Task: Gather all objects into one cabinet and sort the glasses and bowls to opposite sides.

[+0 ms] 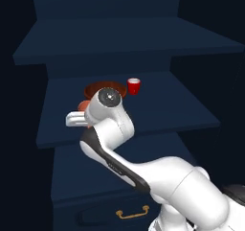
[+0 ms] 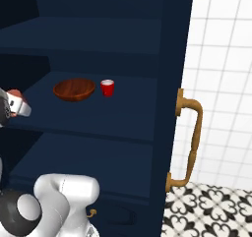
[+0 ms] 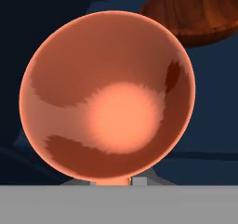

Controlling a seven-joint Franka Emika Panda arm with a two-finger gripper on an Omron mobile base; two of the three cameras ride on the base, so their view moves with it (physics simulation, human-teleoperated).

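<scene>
At the left of the left base view, the gripper (image 1: 82,111) has its jaws pinching the salmon-orange cup (image 3: 107,95) over the navy cabinet's shelf (image 2: 108,115), with the wooden bowl (image 2: 74,89) and red cup (image 2: 107,88) side by side at centre.

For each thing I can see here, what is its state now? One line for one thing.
salmon-orange cup: held in the hand, off the shelf, left of the bowl.
hand: shut on the salmon-orange cup, at the left end of the middle shelf.
wooden bowl: upright on the middle shelf, empty.
red cup: upright on the same shelf, just right of the bowl, apart from it.
cabinet: open, shelves showing.
</scene>
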